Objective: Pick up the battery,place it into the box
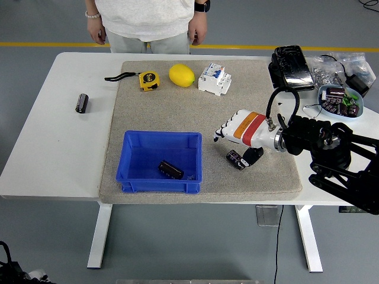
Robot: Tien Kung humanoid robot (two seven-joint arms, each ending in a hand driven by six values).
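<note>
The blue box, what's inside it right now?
One dark cylindrical battery lies on the floor of the blue box, toward its right side. The near wall hides a strip of the floor along the front, so anything there can't be seen.

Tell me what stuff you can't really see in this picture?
All in the head view:
- Right hand: whether its thumb touches the battery on the mat is hidden by the hand itself.
- Battery in the blue box: its label is too small to read.
- Bowl at the right: its contents are too small to tell apart.
- Person: cut off by the top edge.
- Left arm: mostly out of the picture.
</note>
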